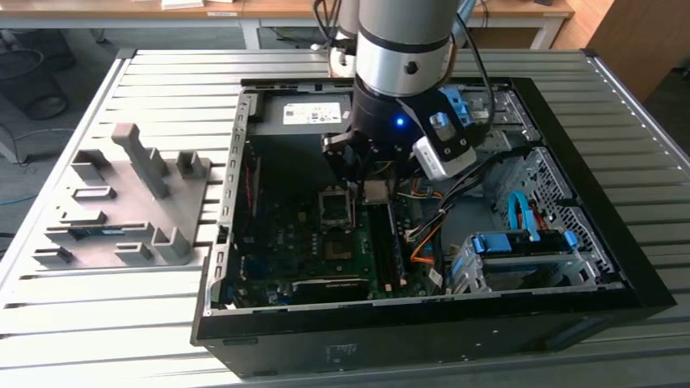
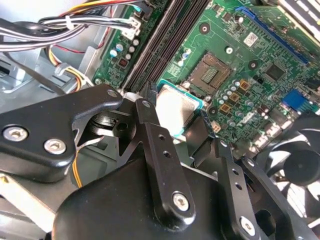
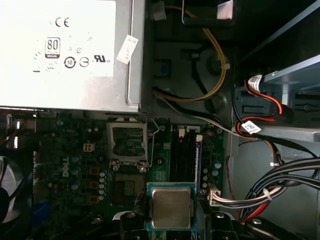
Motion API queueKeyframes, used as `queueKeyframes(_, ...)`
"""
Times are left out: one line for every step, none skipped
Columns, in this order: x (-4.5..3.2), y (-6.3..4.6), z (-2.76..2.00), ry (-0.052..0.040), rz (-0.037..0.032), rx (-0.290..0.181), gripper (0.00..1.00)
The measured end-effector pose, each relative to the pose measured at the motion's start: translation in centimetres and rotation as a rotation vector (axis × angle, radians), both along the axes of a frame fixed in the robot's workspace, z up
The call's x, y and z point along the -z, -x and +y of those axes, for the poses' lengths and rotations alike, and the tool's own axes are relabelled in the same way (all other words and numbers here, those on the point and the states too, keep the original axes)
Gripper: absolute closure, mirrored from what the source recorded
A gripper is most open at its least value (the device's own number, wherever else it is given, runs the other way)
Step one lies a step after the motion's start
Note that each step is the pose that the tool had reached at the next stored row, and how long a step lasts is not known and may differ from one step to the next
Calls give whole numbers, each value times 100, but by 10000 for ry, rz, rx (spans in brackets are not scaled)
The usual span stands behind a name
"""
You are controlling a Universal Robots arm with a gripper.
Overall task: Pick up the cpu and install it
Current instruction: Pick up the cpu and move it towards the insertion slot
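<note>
Hung vertically from above, wrist [image 1: 401, 56] straight down, with the hand [image 1: 376, 187] pointed downward and its fingers [image 2: 152, 137] closed on opposite edges of the cpu [image 3: 171, 207].

Computer case [image 1: 431, 339] on table [image 1: 161, 73]; parts rack [image 1: 140, 186] at exterior view's left of it; cpu [image 3: 171, 207] over motherboard [image 3: 65, 165], beside socket [image 3: 127, 142].

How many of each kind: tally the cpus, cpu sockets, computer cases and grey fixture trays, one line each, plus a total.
cpu, held in the end effector: 1
open cpu socket: 1
computer case: 1
grey fixture tray: 1
Total: 4
</note>
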State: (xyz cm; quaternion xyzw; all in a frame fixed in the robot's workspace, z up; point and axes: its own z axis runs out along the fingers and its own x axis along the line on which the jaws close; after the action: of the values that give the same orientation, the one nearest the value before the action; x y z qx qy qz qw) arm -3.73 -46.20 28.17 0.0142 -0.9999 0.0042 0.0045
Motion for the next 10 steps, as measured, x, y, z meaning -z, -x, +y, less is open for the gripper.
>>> queueKeyframes(18, 0, -2, 0, 0, 0, 53)
queueKeyframes(36, 0, -5, 0, 0, 0, 53)
queueKeyframes(54, 0, -6, 0, 0, 0, 53)
queueKeyframes(73, 0, -9, 0, 0, 1, 53)
queueKeyframes(90, 0, -11, 0, 0, 0, 53)
queueKeyframes(107, 0, -13, 0, 0, 0, 53)
queueKeyframes(123, 0, -15, 1, 0, 0, 53)
queueKeyframes(138, 0, -17, 1, 0, 0, 53)
queueKeyframes(154, 0, -18, 0, 0, 1, 53)
queueKeyframes(170, 0, -20, 1, 0, 0, 53)
